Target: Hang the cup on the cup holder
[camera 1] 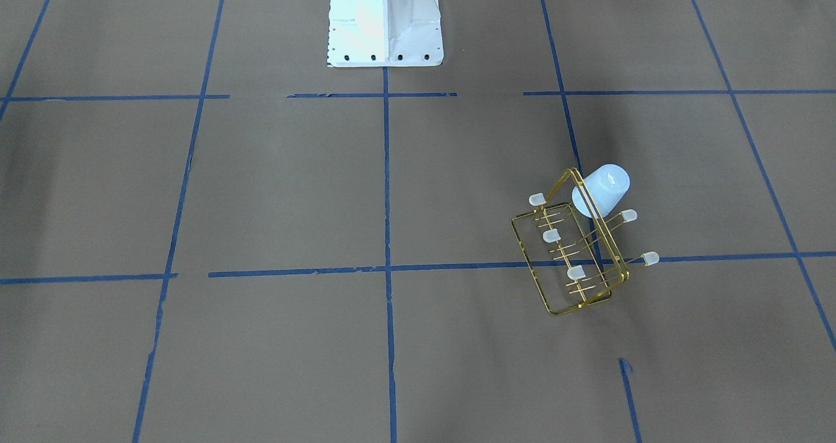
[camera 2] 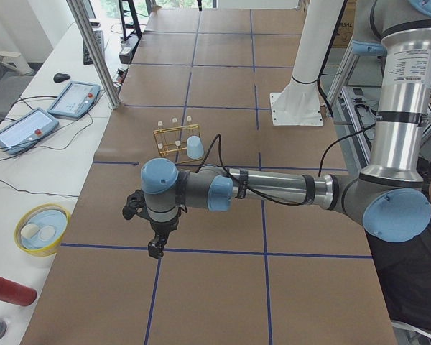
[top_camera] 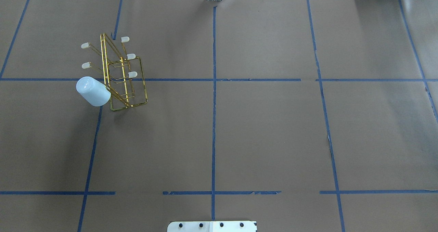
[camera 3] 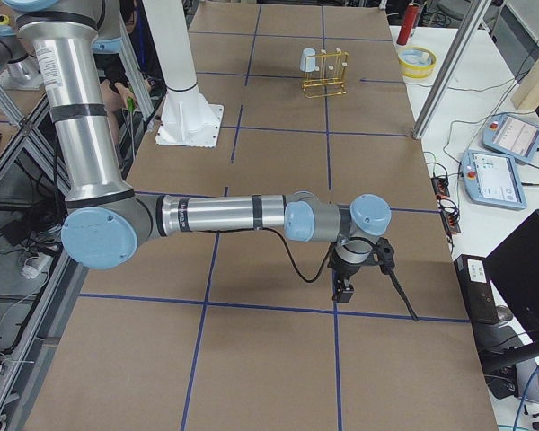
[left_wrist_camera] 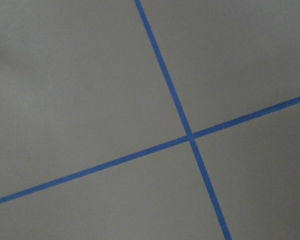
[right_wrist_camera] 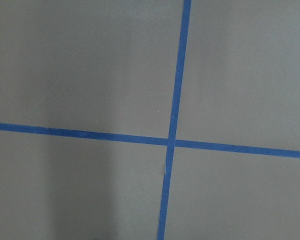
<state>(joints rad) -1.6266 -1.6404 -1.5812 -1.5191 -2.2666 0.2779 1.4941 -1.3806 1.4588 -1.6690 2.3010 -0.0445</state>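
The pale blue cup (camera 1: 602, 190) (top_camera: 92, 91) sits tilted, its mouth against the gold wire cup holder (camera 1: 567, 260) (top_camera: 138, 78) and its closed end pointing up and away, seemingly slipped over one prong. The side views also show the cup (camera 2: 194, 147) (camera 3: 309, 60) at the cup holder (camera 2: 169, 133) (camera 3: 328, 87). My left gripper (camera 2: 156, 248) hangs over the table well away from the cup holder. My right gripper (camera 3: 343, 292) hangs near the table's other end. Both show only in side views, so I cannot tell whether they are open or shut. The wrist views show only table and blue tape.
The white robot base (camera 1: 385, 18) stands at mid-table. A yellow bowl (camera 2: 42, 230), a red cylinder (camera 2: 7, 290) and two control tablets (camera 2: 72, 97) lie on the white side bench. A metal post (camera 2: 93, 50) rises there. A person (camera 2: 416, 280) sits behind the left arm.
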